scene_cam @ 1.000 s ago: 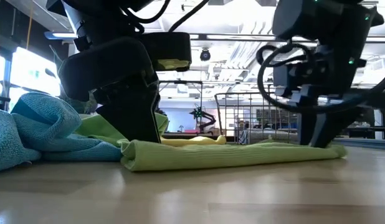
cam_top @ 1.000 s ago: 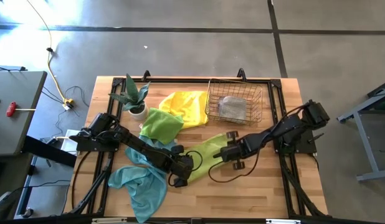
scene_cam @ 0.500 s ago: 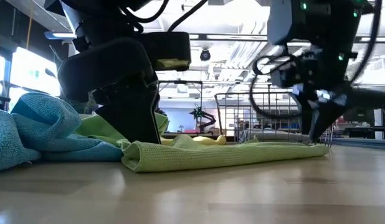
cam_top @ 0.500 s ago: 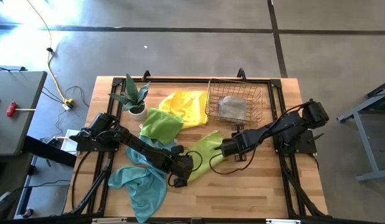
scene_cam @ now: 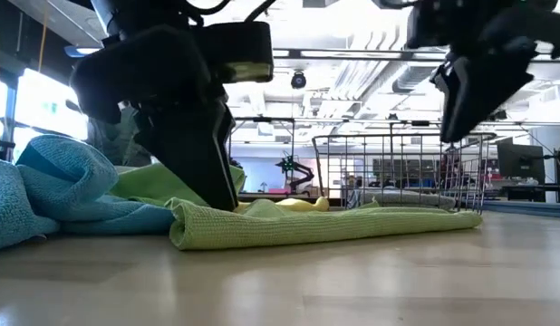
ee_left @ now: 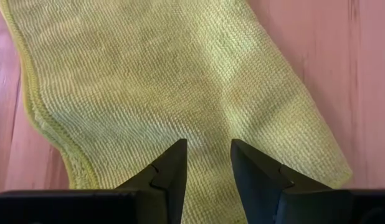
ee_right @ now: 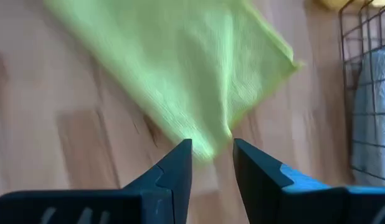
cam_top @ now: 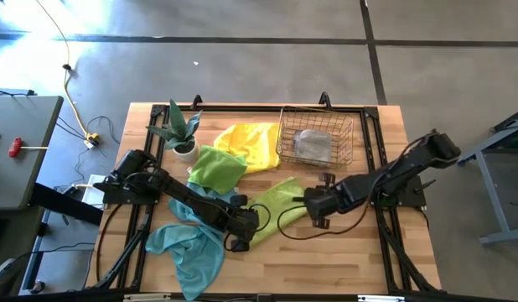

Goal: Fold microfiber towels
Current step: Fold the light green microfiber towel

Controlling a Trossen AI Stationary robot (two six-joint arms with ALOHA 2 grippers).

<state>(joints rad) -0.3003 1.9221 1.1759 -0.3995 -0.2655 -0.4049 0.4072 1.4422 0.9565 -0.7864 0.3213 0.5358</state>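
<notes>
A lime green microfiber towel [cam_top: 278, 204] is lying flat on the wooden table [cam_top: 360, 260], stretching from near the middle toward the wire basket [cam_top: 316, 136]. The left gripper [cam_top: 242, 237] is hovering just above the towel's near end, its fingers standing narrowly apart with nothing between them. The right gripper [cam_top: 313, 209] is hovering above the towel's far edge, fingers narrowly parted and holding nothing. Teal [cam_top: 188, 245], green [cam_top: 215, 167] and yellow towels [cam_top: 251, 141] are lying nearby, and a grey one [cam_top: 313, 145] is sitting in the basket.

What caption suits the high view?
Left tool hovers just over the lime green towel while right tool hovers at its far end.
</notes>
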